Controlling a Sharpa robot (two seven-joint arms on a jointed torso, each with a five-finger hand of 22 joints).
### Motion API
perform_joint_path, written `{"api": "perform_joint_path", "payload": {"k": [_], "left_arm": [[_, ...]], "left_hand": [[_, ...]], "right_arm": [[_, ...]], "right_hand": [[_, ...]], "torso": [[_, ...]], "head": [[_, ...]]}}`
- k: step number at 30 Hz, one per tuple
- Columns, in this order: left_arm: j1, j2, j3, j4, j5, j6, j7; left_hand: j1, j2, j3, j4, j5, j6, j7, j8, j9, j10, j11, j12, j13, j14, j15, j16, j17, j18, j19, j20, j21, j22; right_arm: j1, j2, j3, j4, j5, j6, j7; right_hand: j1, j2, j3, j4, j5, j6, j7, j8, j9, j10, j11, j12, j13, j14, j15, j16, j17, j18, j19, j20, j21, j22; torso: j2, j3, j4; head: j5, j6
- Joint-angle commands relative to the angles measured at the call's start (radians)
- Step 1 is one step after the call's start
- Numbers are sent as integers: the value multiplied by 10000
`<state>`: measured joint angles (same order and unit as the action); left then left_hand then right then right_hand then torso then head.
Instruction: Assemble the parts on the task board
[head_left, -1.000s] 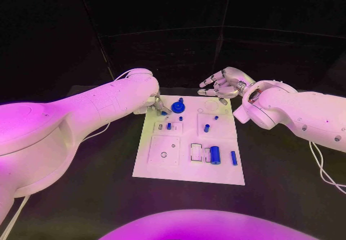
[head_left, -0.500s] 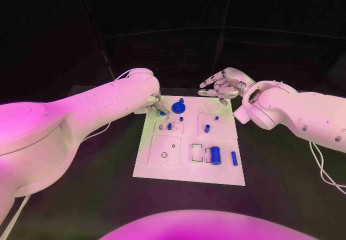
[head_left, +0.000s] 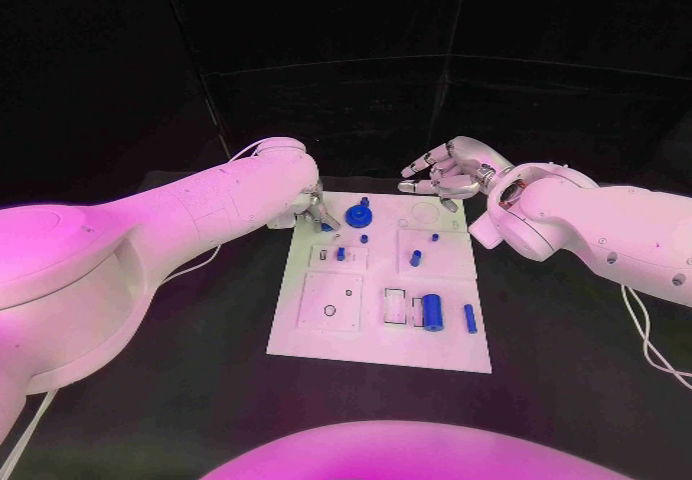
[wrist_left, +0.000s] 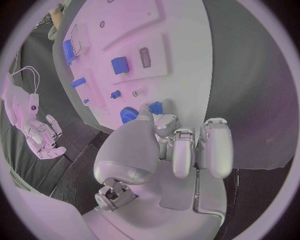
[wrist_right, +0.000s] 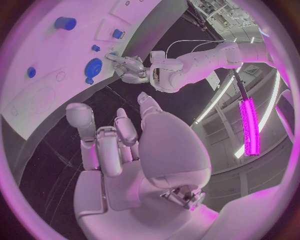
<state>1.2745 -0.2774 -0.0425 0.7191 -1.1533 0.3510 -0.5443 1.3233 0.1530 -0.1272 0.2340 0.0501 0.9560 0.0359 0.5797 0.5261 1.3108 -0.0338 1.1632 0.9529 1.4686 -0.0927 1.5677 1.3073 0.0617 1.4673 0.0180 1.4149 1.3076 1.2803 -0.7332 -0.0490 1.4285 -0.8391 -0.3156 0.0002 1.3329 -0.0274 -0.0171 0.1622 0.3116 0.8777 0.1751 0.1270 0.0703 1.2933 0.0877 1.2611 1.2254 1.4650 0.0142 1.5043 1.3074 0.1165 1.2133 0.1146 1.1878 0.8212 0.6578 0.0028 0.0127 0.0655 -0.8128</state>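
Black table (head_left: 173, 390): carries the white task board (head_left: 378, 345) in its middle.
Task board: a white plate with raised pads and sockets; most blue parts lie loose on it or stand in it.
Blue cylinder (head_left: 430, 310): the largest loose part, lying on the near half of the board beside a white holder.
Blue gear (head_left: 358, 213): sits at the board's far edge, just beside the left robot hand.
Small blue piece (wrist_left: 156, 107): right at the fingertips of the left robot hand; whether it is pinched or only touched I cannot tell.
Left robot hand (head_left: 316, 213): low over the board's far left corner, fingers curled toward that piece.
Right robot hand (head_left: 444, 170): raised beyond the board's far edge, fingers partly curled, holding nothing.
Step in hand: likely picking up or seating the small piece by the gear.
Next move: calls for a sure pinch, then lining the piece up squarely over its socket before pressing.
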Motion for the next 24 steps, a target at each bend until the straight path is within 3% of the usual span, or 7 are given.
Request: {"api": "perform_joint_path", "payload": {"k": [1, 5, 11, 14, 17, 19, 24], "left_arm": [[-29, -81, -14, 17, 9, 227, 60], [-29, -139, -14, 38, 55, 395, 90], [-28, -211, -14, 78, 190, 632, 122], [-28, -249, -14, 104, 217, 718, 139], [-26, -291, -14, 129, 242, 772, 152], [-26, -312, -14, 139, 258, 788, 157], [-25, -353, -14, 146, 406, 795, 150]], "left_hand": [[-198, 101, 739, -385, 34, -111, 19, -108, -86, -127, 10, -75, -65, 1022, 20, 31, 2635, -97, 9, 11, -78, 551], [-343, 68, 1209, -318, 37, -181, 48, -218, -153, -217, 48, -101, -125, 1022, 41, 31, 2635, -89, -7, 38, -109, 530], [-553, -279, 2113, -312, 34, -257, 118, -407, -273, -340, 91, -127, -210, 1022, 87, 31, 2635, -77, -31, 77, -159, 500], [-855, -651, 2972, -266, 30, -234, 169, -526, -353, -397, 109, -113, -244, 1022, 137, 31, 2635, -67, -41, 104, -189, 490], [-1116, -824, 3475, -181, 31, -232, 181, -573, -381, -432, 142, -111, -274, 1022, 144, 31, 2635, -68, -42, 125, -201, 490], [-1477, -1225, 4382, -195, 34, -215, 188, -593, -386, -474, 135, -92, -308, 1022, 204, 31, 2635, -62, -43, 137, -220, 494], [-1842, -1512, 5226, -269, 26, -237, 234, -589, -366, -508, 173, -90, -364, 1022, 179, 31, 2635, -60, -48, 159, -242, 492]], "right_arm": [[17, 0, 7, 1, 23, 98, 32], [17, -2, 6, -7, 23, 115, 33], [17, -2, 6, -22, 23, 162, 28], [17, -1, 6, -30, 23, 185, 23], [17, -3, 5, -36, 23, 211, 16], [17, -4, 5, -38, 23, 226, 10], [17, -1, 5, -48, 23, 271, 2]], "right_hand": [[-90, 67, -43, 16, 76, -9, -17, 36, -6, -4, -19, 5, 10, 741, -64, -60, 1336, 208, -44, -11, -54, -17], [-93, 69, -45, 18, 80, -10, -17, 36, -6, -4, -19, 6, 10, 742, -64, -59, 1338, 208, -43, -11, -54, -16], [-105, 77, -55, 31, 111, -16, -17, 36, -8, -5, -17, 8, 10, 744, -65, -55, 1347, 208, -44, -12, -58, -22], [-108, 82, -60, 35, 132, -19, -17, 36, -8, -4, -18, 10, 11, 745, -65, -54, 1350, 207, -40, -12, -56, -16], [-111, 87, -66, 40, 159, -23, -17, 36, -9, -4, -18, 12, 12, 746, -66, -53, 1352, 206, -37, -12, -56, -15], [-111, 87, -66, 40, 159, -23, -17, 36, -9, -4, -18, 12, 12, 746, -66, -53, 1352, 206, -37, -12, -56, -15], [-110, 91, -74, 44, 199, -28, -17, 37, -10, -3, -18, 16, 14, 745, -66, -57, 1346, 206, -37, -13, -58, -18]], "torso": [[1, 5, -7], [5, 1, -11], [3, -1, -10], [1, 6, -15], [-3, 8, -15], [1, 8, -13], [-7, 4, -3]], "head": [[2, 4], [15, -3], [30, 8], [31, 7], [33, 17], [39, 21], [42, 42]]}}
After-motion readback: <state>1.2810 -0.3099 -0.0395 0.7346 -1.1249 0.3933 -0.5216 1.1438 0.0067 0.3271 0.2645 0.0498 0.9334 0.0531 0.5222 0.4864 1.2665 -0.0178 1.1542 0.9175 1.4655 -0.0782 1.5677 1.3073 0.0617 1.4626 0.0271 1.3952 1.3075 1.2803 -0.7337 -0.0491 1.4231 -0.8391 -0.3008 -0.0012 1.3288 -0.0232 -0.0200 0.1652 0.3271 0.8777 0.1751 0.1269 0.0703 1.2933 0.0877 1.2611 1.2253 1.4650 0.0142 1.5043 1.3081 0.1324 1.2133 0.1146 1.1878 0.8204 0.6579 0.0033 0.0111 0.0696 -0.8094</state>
